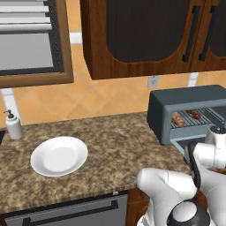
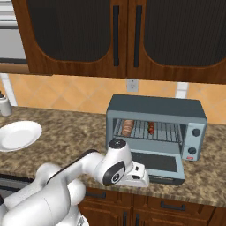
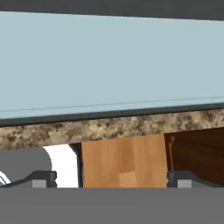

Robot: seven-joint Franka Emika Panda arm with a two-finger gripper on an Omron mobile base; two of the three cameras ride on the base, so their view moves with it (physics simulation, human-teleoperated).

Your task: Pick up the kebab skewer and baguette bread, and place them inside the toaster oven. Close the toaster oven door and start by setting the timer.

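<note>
The toaster oven (image 2: 156, 110) (image 1: 190, 103) stands on the granite counter with its door (image 2: 156, 162) (image 3: 109, 65) folded down flat. On the wire rack inside, the golden-brown baguette bread (image 2: 128, 127) (image 1: 177, 118) lies at the left. The kebab skewer (image 2: 151, 128) (image 1: 194, 115), with its dark red chunks, lies to the right of it. My gripper (image 2: 143, 178) (image 3: 111, 181) is low at the door's front left edge, by the counter's front lip. Its fingers (image 3: 43, 179) are spread wide open with nothing between them. In the hand view the door's pale panel looms close above the counter edge.
A white plate (image 1: 58, 156) (image 2: 18, 134) lies on the counter to the left, with a soap dispenser (image 1: 13, 125) behind it. Two knobs (image 2: 196, 132) sit on the oven's right panel. Wooden cabinet fronts (image 3: 122, 159) run below the counter, and dark upper cabinets (image 2: 128, 35) hang overhead.
</note>
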